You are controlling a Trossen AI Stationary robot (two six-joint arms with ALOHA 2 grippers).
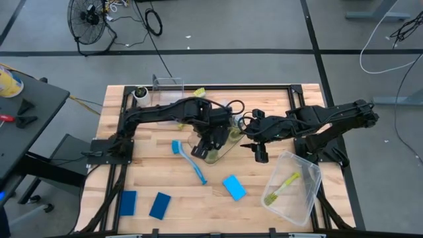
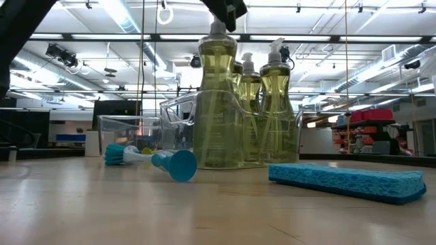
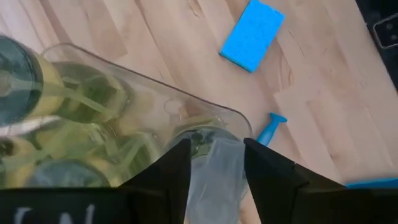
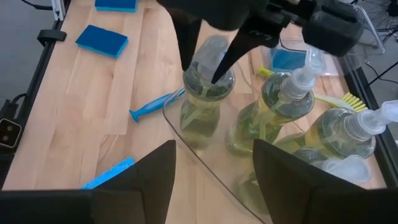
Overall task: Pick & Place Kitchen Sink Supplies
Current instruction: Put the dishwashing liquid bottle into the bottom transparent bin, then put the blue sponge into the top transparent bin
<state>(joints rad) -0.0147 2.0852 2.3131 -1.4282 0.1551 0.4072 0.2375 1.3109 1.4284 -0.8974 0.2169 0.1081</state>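
From above, the left gripper hangs at the middle of the tabletop over a clear flat tray of soap bottles, with the right gripper just beside it at three o'clock. A blue brush lies at eight o'clock from the tray, one blue sponge at five o'clock, and a clear bin at four o'clock holds a yellow-green brush. At table height, four bottles stand upright, the nearest bottle under a dark gripper. The left wrist view shows its jaws straddling that bottle's pump top. The right wrist view shows them spread slightly at its neck; the right jaws stand spread, empty. Judged: bottle placement onto the tray; next, lift straight clear without tipping it.
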